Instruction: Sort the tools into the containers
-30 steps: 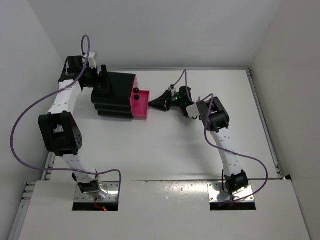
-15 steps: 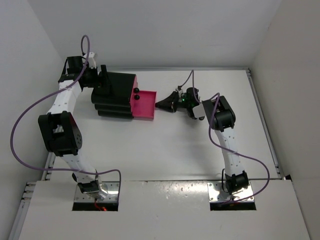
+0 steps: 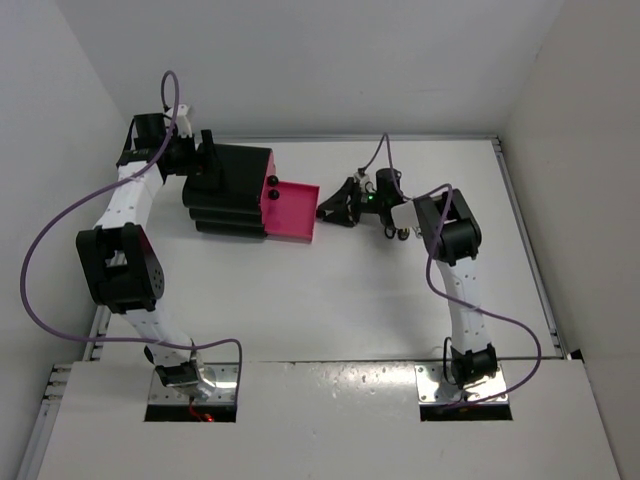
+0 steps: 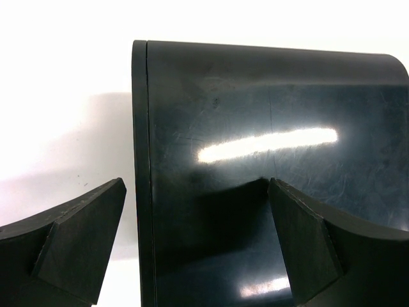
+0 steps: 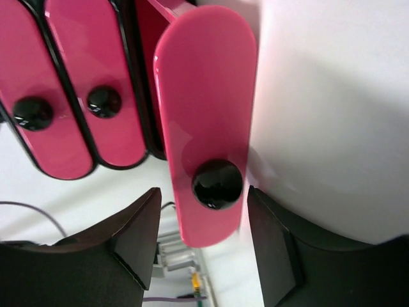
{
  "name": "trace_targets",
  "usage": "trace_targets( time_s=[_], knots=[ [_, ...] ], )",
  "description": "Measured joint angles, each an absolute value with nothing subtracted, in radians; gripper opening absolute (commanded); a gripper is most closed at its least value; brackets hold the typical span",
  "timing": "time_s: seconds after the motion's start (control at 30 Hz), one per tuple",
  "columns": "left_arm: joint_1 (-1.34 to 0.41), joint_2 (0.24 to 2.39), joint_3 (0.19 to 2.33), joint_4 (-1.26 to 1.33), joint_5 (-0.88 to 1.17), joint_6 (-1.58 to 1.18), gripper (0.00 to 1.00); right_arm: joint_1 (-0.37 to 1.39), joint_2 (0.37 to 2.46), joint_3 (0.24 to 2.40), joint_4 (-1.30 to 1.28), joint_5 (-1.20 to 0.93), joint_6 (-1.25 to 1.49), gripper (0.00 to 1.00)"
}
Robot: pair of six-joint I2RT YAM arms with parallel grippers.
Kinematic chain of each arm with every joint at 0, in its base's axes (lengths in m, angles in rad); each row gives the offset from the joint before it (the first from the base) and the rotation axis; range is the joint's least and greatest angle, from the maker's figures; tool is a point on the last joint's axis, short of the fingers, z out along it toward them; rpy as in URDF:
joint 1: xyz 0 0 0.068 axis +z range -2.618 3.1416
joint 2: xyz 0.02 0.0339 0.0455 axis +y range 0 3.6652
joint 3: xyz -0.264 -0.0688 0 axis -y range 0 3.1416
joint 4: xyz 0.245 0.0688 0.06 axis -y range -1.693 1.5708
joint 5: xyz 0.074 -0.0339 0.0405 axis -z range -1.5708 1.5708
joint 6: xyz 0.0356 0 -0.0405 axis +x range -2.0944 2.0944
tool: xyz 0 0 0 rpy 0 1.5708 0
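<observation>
Two fingers of the right gripper (image 5: pixel 203 192) stood apart with the round black knob (image 5: pixel 217 184) of the pulled-out magenta drawer (image 3: pixel 291 211) between them, apparently ungripped. They were probably placed to take hold of it or let it go. Beyond, two other drawers (image 5: pixel 112 57) sat shut in the black cabinet (image 3: pixel 235 175). Farthest, the left gripper (image 4: pixel 197 185), jaws apart, straddled the cabinet's back edge, seemingly bracing it against sliding. Some tools showed partly, on the table by the right arm.
</observation>
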State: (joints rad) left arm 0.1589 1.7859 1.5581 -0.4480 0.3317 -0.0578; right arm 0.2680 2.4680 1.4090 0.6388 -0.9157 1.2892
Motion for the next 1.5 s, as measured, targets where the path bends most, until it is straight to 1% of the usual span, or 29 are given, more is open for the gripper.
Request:
trace_targets(
  time_s=[0.1,0.13,0.2,0.4,0.63,0.87,0.97,1.1,1.2,1.33,1.43,1.5],
  knots=[
    [0.159,1.782,1.549,-0.438,0.332,-0.058,1.00,0.263,2.438,1.421,0.503,-0.909,1.175,0.58],
    [0.159,1.781,1.549,-0.437,0.333,-0.058,1.00,0.262,2.426,1.430,0.447,-0.902,1.128,0.61],
    [0.159,1.781,1.549,-0.437,0.333,-0.057,1.00,0.258,2.395,1.453,0.347,-0.878,1.036,0.63],
    [0.156,1.781,1.569,-0.464,0.312,-0.053,1.00,0.255,2.280,1.488,0.112,-0.783,0.796,0.63],
    [0.145,1.757,1.594,-0.504,0.208,-0.034,1.00,0.235,2.111,1.489,-0.075,-0.634,0.562,0.62],
    [0.123,1.544,1.565,-0.452,0.113,-0.030,1.00,0.184,1.888,1.443,-0.197,-0.420,0.362,0.61],
    [0.099,1.446,1.560,-0.416,0.091,-0.028,1.00,0.169,1.846,1.430,-0.223,-0.299,0.306,0.61],
    [0.089,1.380,1.493,-0.379,0.074,-0.030,1.00,0.175,1.871,1.431,-0.253,-0.142,0.276,0.61],
    [0.086,1.366,1.416,-0.372,0.072,-0.038,1.00,0.194,1.946,1.473,-0.288,-0.060,0.281,0.61],
    [0.087,1.373,1.351,-0.387,0.070,-0.039,1.00,0.208,2.074,1.551,-0.311,0.007,0.308,0.59],
    [0.087,1.373,1.346,-0.392,0.070,-0.039,1.00,0.212,2.144,1.588,-0.326,0.037,0.327,0.57],
    [0.087,1.373,1.346,-0.390,0.070,-0.039,1.00,0.213,2.179,1.613,-0.334,0.052,0.341,0.57]
  ],
)
